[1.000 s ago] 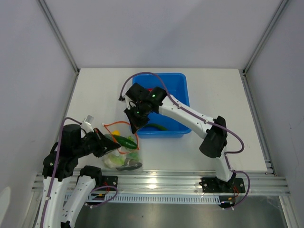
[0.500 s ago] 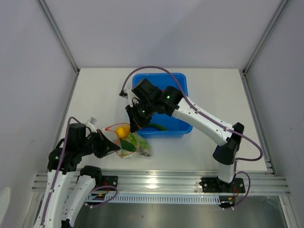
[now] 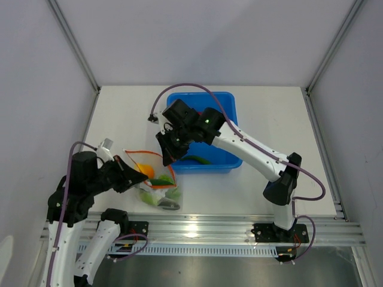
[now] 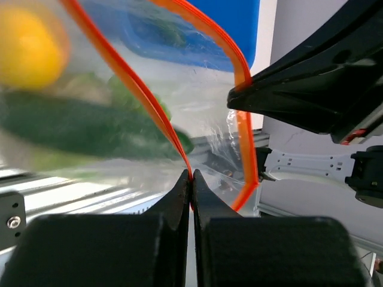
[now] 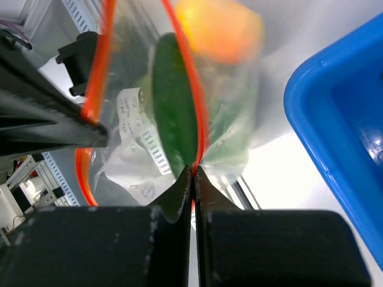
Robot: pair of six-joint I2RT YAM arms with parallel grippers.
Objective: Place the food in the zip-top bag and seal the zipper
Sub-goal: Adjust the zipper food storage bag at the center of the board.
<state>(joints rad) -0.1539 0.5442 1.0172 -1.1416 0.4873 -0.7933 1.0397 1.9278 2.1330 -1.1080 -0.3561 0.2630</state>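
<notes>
Pinching the zipper [image 4: 128,81] with both hands: your left hand [image 4: 191,179] is clamped fully closed on one lip, and your right hand [image 5: 192,173] is clamped on the opposite lip. The bag [image 3: 161,192] sags between and below the fingertips, mouth spread, with food [image 3: 145,170] inside. A green piece [image 3: 197,159] sits in the bin [image 3: 221,107], just to the right of the right hand's fingertips. Expect the film to be thin, soft and slippery, and the light toys to shift. Grip the stiffer strip, not the film.

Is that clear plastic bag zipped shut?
No, the two sides of the orange-red zipper bow wide apart in the left wrist view, leaving the mouth open.
</notes>
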